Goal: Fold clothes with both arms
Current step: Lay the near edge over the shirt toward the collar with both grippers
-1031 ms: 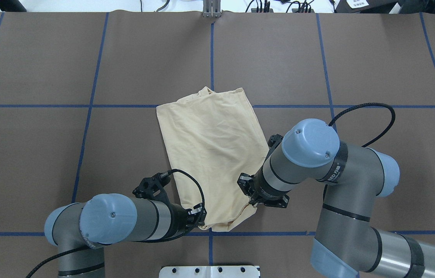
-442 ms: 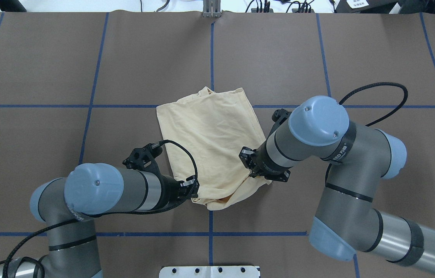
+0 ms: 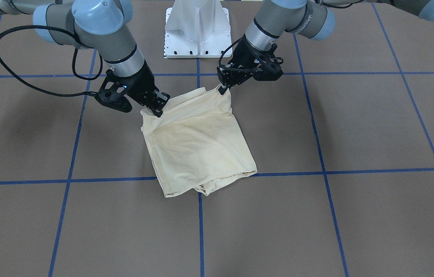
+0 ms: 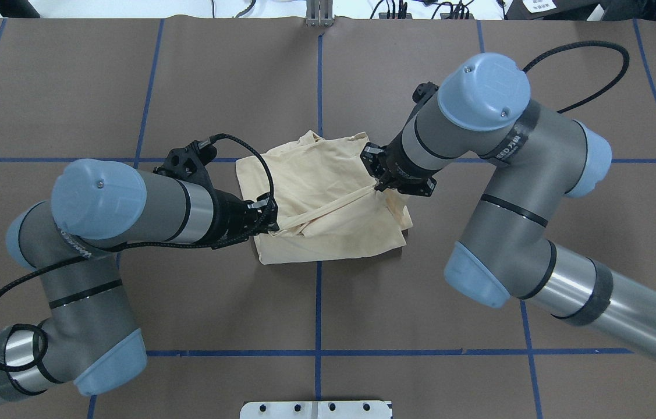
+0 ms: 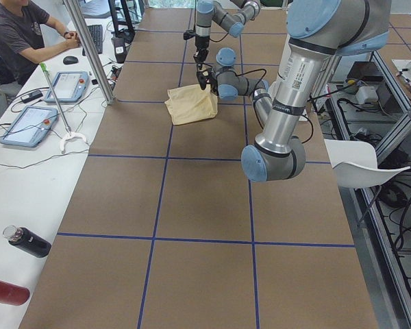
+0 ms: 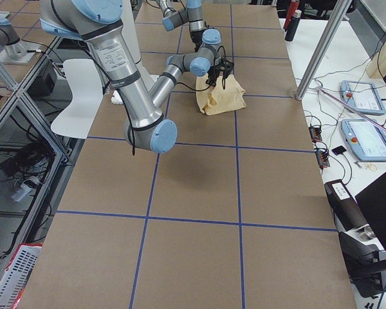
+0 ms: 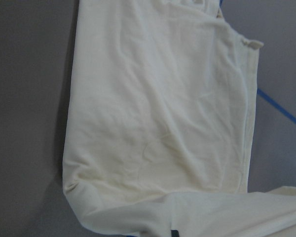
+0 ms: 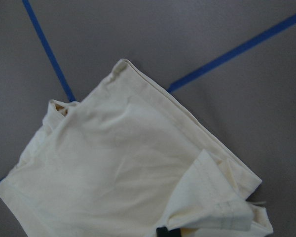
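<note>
The pale cream-yellow shirt (image 4: pixel 328 238) lies folded in the middle of the brown table, also seen in the front-facing view as the shirt (image 3: pixel 201 150). Its robot-side edge is raised and pulled taut between both grippers, doubled back over the rest. My left gripper (image 4: pixel 272 224) is shut on one corner of that edge; it is the gripper (image 3: pixel 222 90) on the right in the front-facing view. My right gripper (image 4: pixel 377 186) is shut on the other corner, on the left as the gripper (image 3: pixel 157 111) there. Both wrist views show only plain cloth (image 7: pixel 163 123) (image 8: pixel 128 168); no print shows.
Blue tape lines (image 4: pixel 318 308) divide the table into squares. The white pedestal base (image 3: pixel 197 30) stands at the robot's edge. A person (image 5: pixel 20 34) sits at a side desk with tablets (image 5: pixel 27 125) and bottles (image 5: pixel 27 241); a metal pole (image 5: pixel 89 51) rises there.
Both grippers have lifted the shirt's near edge and carried it away from the robot, over the rest of the shirt. The cloth now covers about half its earlier length.
</note>
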Controlling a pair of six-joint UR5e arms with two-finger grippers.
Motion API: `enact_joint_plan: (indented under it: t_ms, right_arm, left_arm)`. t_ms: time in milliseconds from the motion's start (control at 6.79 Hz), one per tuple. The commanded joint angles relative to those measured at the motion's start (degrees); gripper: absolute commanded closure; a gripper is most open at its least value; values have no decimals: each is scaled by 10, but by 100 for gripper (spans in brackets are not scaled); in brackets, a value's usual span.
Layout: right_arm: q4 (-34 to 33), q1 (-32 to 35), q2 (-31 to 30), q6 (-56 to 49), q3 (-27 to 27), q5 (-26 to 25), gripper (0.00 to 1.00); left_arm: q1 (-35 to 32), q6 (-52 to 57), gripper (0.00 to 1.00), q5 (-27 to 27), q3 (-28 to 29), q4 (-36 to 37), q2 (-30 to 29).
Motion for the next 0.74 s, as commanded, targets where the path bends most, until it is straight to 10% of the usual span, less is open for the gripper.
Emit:
enact_joint_plan:
  t_ms: [0,589]
  right_arm:
    - [137,31,44,-4,-132,-1,100]
    - [154,41,119,-2,-230,-19,100]
  left_arm:
    - [-53,39,100,-7,33,-1,-21]
    - [-64,53,100,-4,147,-27,-70]
